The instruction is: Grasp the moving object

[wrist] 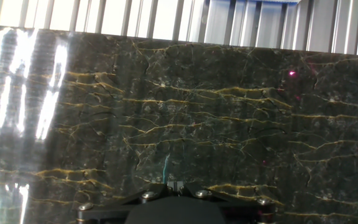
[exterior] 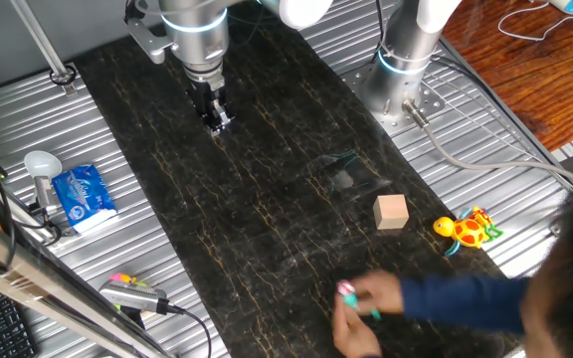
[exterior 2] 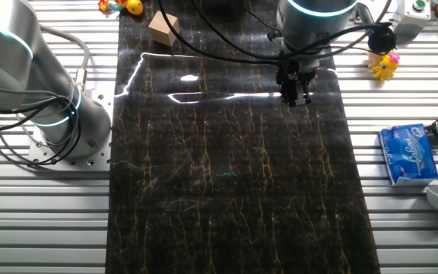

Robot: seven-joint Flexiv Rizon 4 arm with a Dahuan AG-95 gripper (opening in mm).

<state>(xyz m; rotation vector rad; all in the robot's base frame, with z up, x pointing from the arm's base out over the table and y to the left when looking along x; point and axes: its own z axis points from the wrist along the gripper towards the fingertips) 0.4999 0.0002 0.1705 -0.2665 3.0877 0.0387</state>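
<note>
the pincer (exterior: 217, 117) hangs at the far end of the dark marble mat (exterior: 267, 229), its tips well above the mat, and it holds nothing. its fingers look close together, but i cannot tell if they are fully shut. the toy (exterior: 350, 293) is at the near end of the mat, well apart from the pincer, in a person's hand (exterior: 366, 308); only its pink end and a bit of teal show, blurred. the cube (exterior: 391, 212) stands between them, nearer to the hand, and the turtle (exterior: 469, 230) lies just beside the mat edge on the metal surface (exterior: 117, 239). a blue packet (exterior: 83, 194) lies on the other side.
</note>
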